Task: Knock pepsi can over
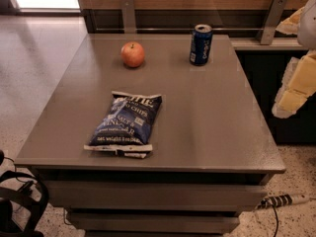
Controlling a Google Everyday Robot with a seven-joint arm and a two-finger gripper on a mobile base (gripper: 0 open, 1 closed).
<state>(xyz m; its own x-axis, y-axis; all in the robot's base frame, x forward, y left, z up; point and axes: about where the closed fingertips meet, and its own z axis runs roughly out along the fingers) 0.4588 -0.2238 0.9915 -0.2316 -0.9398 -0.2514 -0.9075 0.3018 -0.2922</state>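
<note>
The pepsi can (201, 44) stands upright on the counter (212, 127), close to the far edge and toward the far right corner, its silver top up. An apple (133, 54) sits near the same far edge, well apart from the can and closer to the far left corner. A dark blue chip bag (126, 125) lies flat toward the near edge, left of the middle. The robot's cream-coloured hand (294, 90) hangs off the counter's right edge, in the air, well apart from the can and touching nothing; its fingers are apart
</note>
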